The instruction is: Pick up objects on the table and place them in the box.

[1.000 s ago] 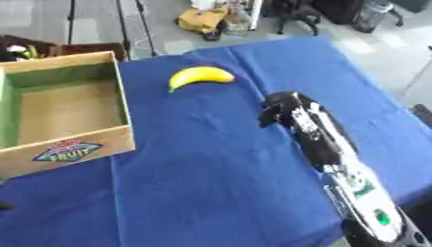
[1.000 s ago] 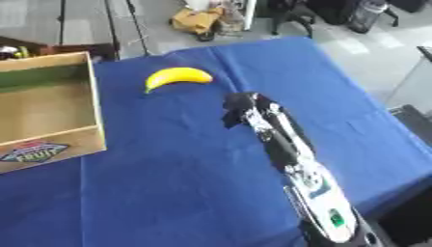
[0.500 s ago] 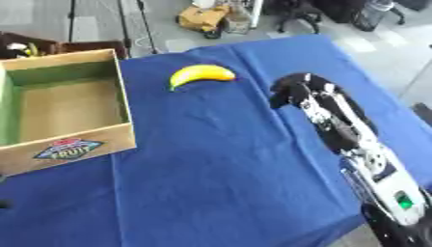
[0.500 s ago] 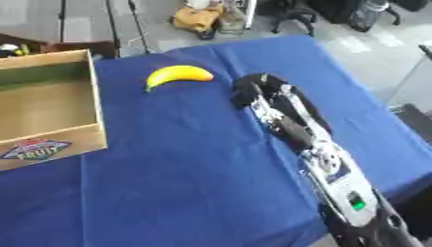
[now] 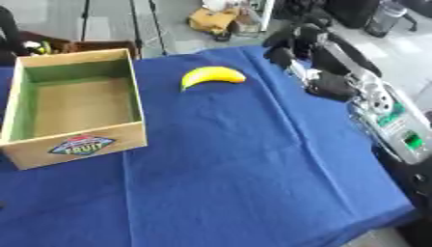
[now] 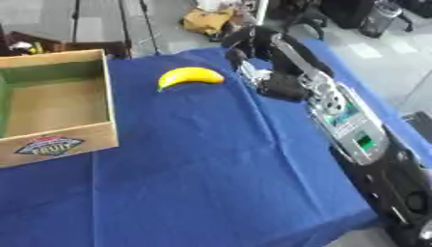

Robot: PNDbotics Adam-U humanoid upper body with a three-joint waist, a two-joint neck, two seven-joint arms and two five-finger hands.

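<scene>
Near the table's point(image 5: 253, 193) far edge, the right hand point(image 5: 291, 41), fingers curled and empty, is raised well above the table.

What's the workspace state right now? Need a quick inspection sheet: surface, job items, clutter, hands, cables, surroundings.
Surface: table under a blue cloth, lightly creased.
Job's things: one banana lying on the cloth at the far side; wooden fruit box at the left, open top, nothing seen inside.
Clutter: nothing seen on the cloth.
Hands: right hand raised to the right of the banana, not touching it, holding nothing that shows; left hand not in view.
Cables: nothing seen on the table.
Surroundings: grey floor beyond the table with a yellowish carton and dark equipment.
</scene>
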